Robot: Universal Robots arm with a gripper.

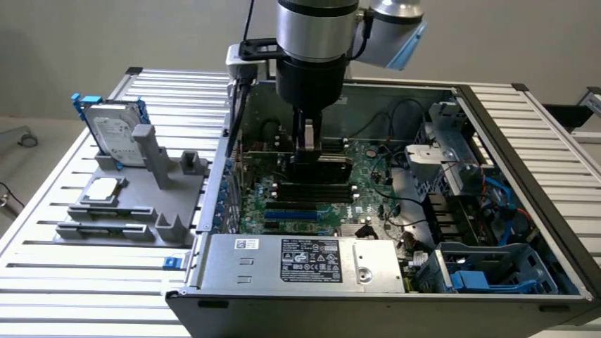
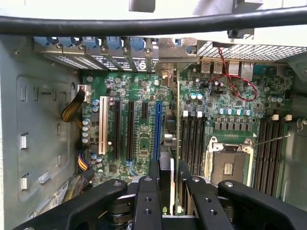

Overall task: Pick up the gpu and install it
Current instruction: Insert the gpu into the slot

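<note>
The gripper (image 2: 169,175) hides part of the gpu (image 2: 177,120).

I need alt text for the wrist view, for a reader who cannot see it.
The gripper holds the gpu edge-on over the green motherboard inside an open computer case. An empty processor socket lies beside the card.

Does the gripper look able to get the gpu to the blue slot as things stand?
Probably yes. The gripper, shut on the gpu held edge-on, is down inside the case, close beside the blue slot. The slot lies bare, with no cable or card across it.
</note>
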